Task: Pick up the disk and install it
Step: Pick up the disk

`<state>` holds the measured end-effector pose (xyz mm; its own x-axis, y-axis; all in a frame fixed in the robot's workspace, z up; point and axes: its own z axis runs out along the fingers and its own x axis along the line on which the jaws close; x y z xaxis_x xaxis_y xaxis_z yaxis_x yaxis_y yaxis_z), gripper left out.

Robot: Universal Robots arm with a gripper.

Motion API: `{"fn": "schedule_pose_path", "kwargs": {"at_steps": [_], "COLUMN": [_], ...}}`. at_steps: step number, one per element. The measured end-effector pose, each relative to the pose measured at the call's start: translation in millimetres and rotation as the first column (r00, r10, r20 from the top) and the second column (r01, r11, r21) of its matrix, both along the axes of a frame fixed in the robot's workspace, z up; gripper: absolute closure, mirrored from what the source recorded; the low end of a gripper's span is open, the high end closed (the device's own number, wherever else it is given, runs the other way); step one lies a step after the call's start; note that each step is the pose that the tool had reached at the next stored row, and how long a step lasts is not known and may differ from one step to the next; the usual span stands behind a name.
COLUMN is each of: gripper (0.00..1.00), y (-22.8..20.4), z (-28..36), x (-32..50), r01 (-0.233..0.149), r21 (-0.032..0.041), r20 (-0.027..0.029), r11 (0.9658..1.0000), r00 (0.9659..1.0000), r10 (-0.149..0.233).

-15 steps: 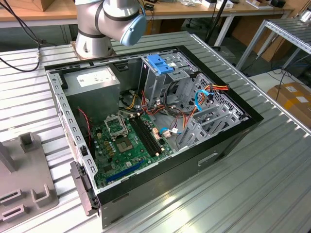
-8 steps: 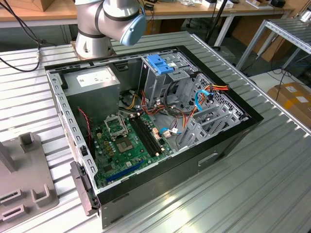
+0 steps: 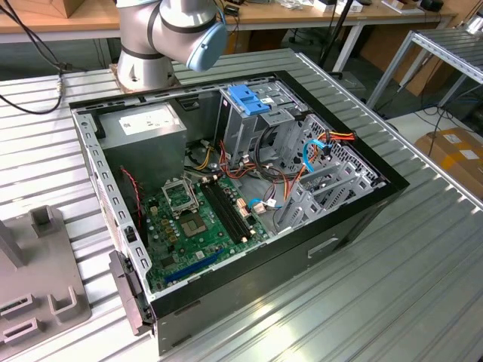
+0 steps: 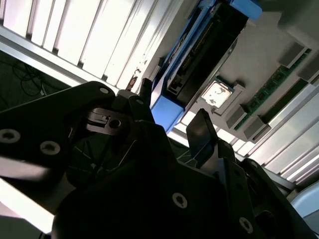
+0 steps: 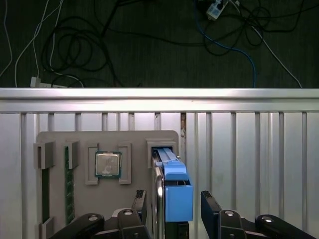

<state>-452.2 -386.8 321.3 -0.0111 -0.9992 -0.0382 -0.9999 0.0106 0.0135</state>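
The disk [image 5: 172, 186], dark with blue side rails, stands on edge in a slot of a grey holder tray [image 5: 60, 139]. My gripper [image 5: 174, 205] is open and straddles the disk's near end. One finger [image 5: 140, 200] is on one side and the other finger [image 5: 210, 206] on the other, each a small gap away from the rails. In the second wrist view the disk [image 4: 199, 55] runs away from the gripper [image 4: 172, 117], and its blue end sits between the two black fingers. The open computer case [image 3: 355, 219] lies on the metal table in the exterior view.
The tray also holds a processor chip [image 5: 108, 164] and a green memory stick [image 5: 69, 184]. In the case are a blue-topped drive cage [image 3: 249, 98], a grey power supply [image 3: 143, 128], a green motherboard [image 3: 200, 219] and loose cables. The table edge and floor cables [image 5: 149, 45] lie beyond the tray.
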Motion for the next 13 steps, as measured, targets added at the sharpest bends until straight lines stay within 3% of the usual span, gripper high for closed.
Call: {"fn": "schedule_pose_path", "kwargs": {"at_steps": [4, 13], "gripper": [0.45, 0.45], "y": [0.0, 0.4], "z": [-7.3, -10.7], "x": [0.0, -1.2], "r01": [0.000, 0.000], "r21": [0.0000, -0.0002], "r20": [0.0000, 0.0000], "r11": [1.0000, 1.0000], "r00": [1.0000, 1.0000], "r10": [0.000, 0.000]}}
